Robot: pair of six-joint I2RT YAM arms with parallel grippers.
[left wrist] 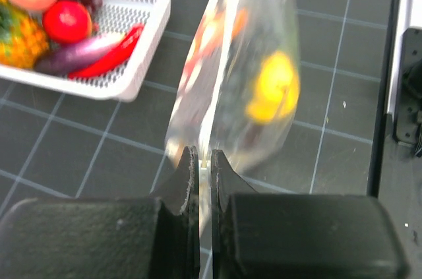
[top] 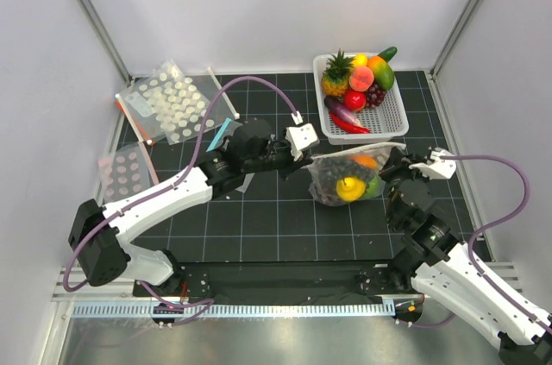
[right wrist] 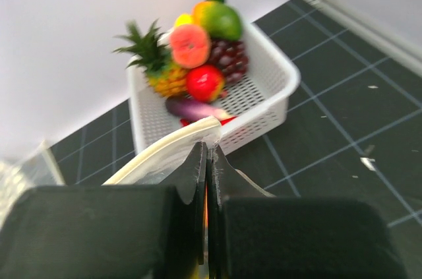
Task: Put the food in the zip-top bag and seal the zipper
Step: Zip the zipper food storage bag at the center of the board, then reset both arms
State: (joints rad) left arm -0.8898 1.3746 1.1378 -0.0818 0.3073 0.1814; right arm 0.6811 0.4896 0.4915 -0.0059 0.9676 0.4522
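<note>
**Work surface.** The table carries a black mat (top: 276,218) ruled with a pale square grid. White walls (top: 259,3) enclose it on three sides, with bare metal frame posts (top: 90,11) in the far corners. A bright metal plate (top: 259,343) runs along the near edge by the arm bases.

**Left gripper** (top: 310,160) (left wrist: 203,160). The jaws are closed to a thin slit and pinch one side edge of the zip-top bag (top: 349,177) (left wrist: 250,61). The pouch hangs directly ahead of the fingertips.

**Right gripper** (top: 395,165) (right wrist: 206,154). The jaws are pressed together on the end of the zipper (right wrist: 165,154), which curves away to the left of the fingers.

**Bag.** The clear pouch spans the gap between the two claws, and its lower part hangs above the mat. Inside it are a yellow piece (top: 349,188) (left wrist: 273,88), an orange piece (top: 366,160) and dark items that cannot be told apart.

**Surroundings.** A white perforated basket (top: 397,128) (left wrist: 132,81) (right wrist: 264,111) of toy fruits and vegetables (top: 354,99) stands beyond both claws, near the back wall. Dotted clear sheets (top: 168,102) lie well to the left of the left gripper.
</note>
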